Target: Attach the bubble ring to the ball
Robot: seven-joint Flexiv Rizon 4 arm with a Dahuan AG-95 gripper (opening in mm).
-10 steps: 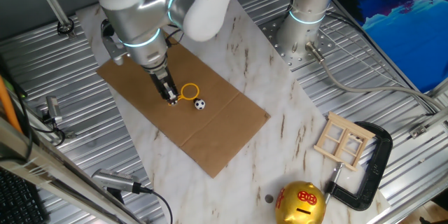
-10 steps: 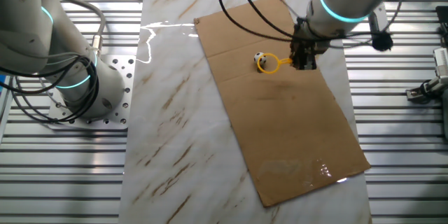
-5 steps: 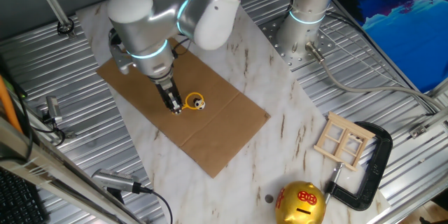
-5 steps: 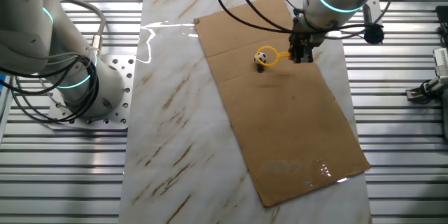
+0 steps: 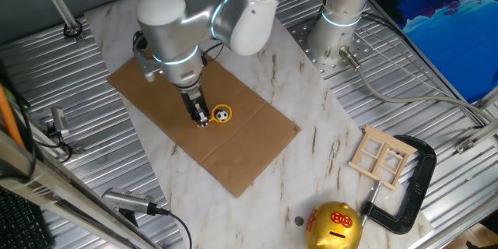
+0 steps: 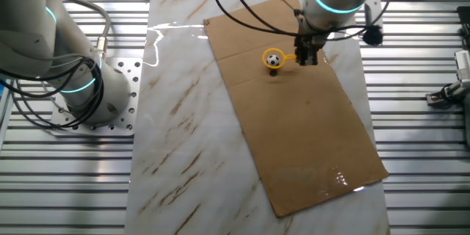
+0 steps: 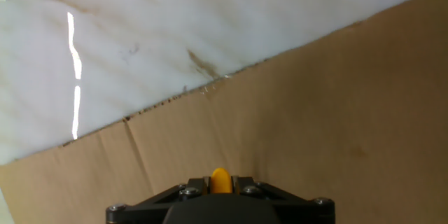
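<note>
1. Cardboard sheet [image 5: 233, 152] lies flat on marble slab [image 5: 327, 148], creased across its middle.
2. Small wooden window frame [image 5: 381, 158] on slab near its corner, touching black C-clamp [image 5: 416, 191].
3. Gold round figure [image 5: 334, 226] with red marks at slab edge, just beside clamp.

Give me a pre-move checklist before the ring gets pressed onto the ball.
1. End effector shut on ring handle: ok.
2. Loop lined up with ball: ok in both fixed views.
3. Ring seated on ball: cannot tell.
4. Ball resting on cardboard: cannot tell; a dark spot below it in the other fixed view may be its shadow.
5. Hand view useful: not ok; only the yellow handle tip shows.
</note>
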